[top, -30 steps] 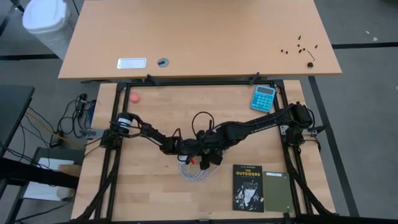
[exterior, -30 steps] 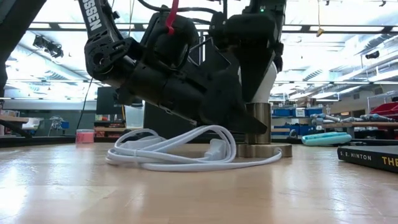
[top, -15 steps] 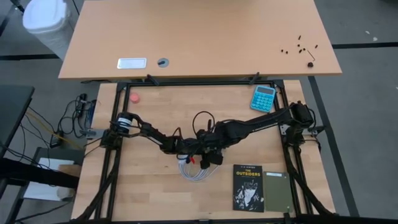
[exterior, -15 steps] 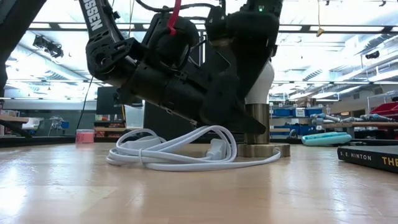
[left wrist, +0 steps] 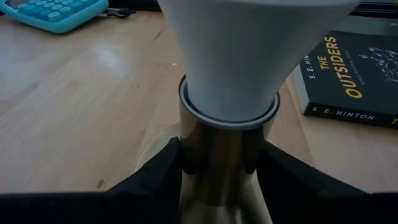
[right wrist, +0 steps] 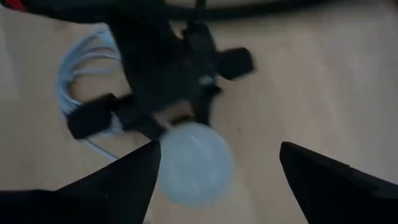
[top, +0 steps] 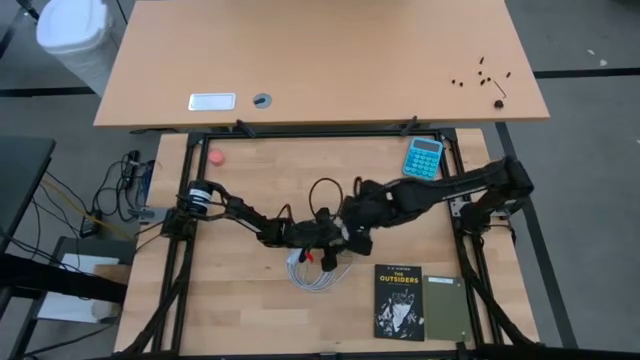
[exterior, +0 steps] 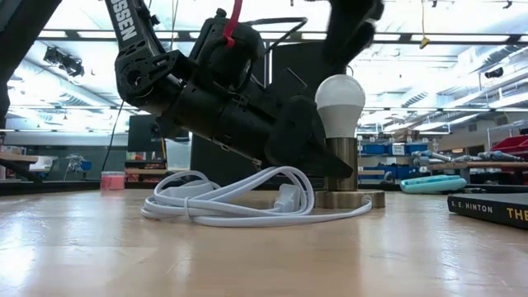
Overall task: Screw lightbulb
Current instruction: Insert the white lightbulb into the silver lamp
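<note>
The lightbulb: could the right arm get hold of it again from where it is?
Probably yes. The lightbulb stands bare-topped in its socket, with the open right end effector just above; the left end effector only clamps the socket.

Lightbulb (exterior: 341, 93) top clear; left hand (left wrist: 217, 168) blocks socket (exterior: 342, 169) sides; cable (exterior: 239, 202) coils beside base.

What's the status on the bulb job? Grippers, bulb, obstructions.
Left gripper shut on the socket, steadying it. Right gripper open, above the lightbulb, not touching. Lightbulb upright in the socket. White cable coiled beside the base; nothing blocking.
</note>
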`<state>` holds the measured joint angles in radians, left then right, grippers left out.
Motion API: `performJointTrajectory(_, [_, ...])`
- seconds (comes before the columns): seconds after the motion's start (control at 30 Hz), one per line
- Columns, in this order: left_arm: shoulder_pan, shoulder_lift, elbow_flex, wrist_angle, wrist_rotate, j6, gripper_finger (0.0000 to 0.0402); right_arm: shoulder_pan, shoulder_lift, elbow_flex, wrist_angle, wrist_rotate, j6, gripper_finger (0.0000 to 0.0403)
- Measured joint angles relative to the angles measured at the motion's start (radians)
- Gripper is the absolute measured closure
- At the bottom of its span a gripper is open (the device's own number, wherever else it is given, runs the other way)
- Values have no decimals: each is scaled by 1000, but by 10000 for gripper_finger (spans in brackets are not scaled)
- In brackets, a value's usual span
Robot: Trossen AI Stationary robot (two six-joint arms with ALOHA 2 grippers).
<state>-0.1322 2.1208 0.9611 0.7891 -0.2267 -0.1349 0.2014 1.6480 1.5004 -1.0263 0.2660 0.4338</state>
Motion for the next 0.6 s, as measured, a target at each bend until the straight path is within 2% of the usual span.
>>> performJointTrajectory(0.13, [0, 0, 0, 0, 1, 1, 217, 50, -56, -62, -74, 122, 41, 71])
performJointTrajectory(0.23, [-1, 0, 0, -1, 3, 3, 217, 83, -112, -170, -25, 140, 54, 76])
performJointTrajectory(0.47, [0, 0, -1, 1, 61, 33, 217, 125, -250, -547, 408, 125, 72, 82])
performJointTrajectory(0.6, [-1, 0, -1, 2, 96, 55, 217, 125, -265, -672, 618, 101, 89, 83])
